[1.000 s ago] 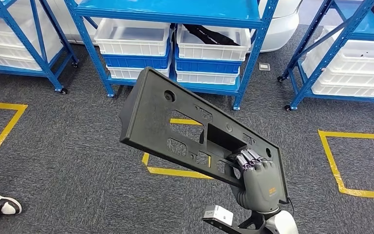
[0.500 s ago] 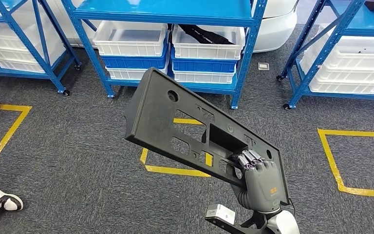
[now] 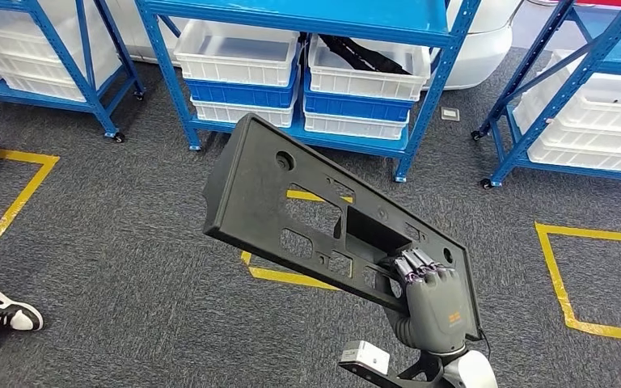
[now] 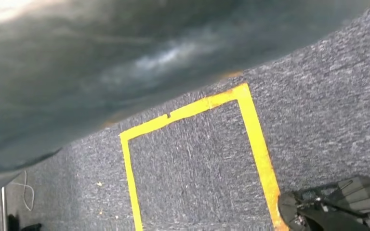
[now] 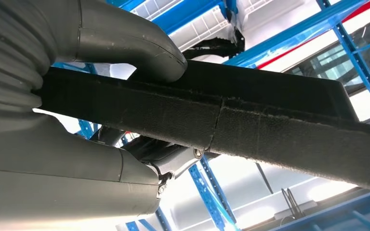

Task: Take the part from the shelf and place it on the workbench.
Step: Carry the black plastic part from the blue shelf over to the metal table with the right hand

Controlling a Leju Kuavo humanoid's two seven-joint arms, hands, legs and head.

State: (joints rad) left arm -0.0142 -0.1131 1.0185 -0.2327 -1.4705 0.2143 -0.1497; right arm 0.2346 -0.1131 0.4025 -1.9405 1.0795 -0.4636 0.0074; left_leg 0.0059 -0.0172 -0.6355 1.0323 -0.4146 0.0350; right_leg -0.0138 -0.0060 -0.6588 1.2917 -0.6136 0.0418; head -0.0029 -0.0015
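Head view: right hand grips the lower right end of the part, a long dark grey plastic panel with rectangular cutouts and round holes. Fingers hook through a cutout near that end, palm against the panel edge. Panel is held in the air above the grey carpet, tilted, far end pointing up and away to the left toward the blue shelf. Shelf's lower level carries white bins stacked on blue bins; the right-hand white bin has a dark part lying in it. More blue racks with white bins to the left and right. Yellow tape squares on the carpet, one partly hidden behind the panel. A person's black-and-white sneaker sits at the left edge. Right wrist view: thick grey thumb presses on one face of the panel's edge, rest of the hand wraps the other side, firm clamp. Left wrist view: yellow tape square on carpet, blurred dark surface across most of the frame; left hand's state cannot be told.
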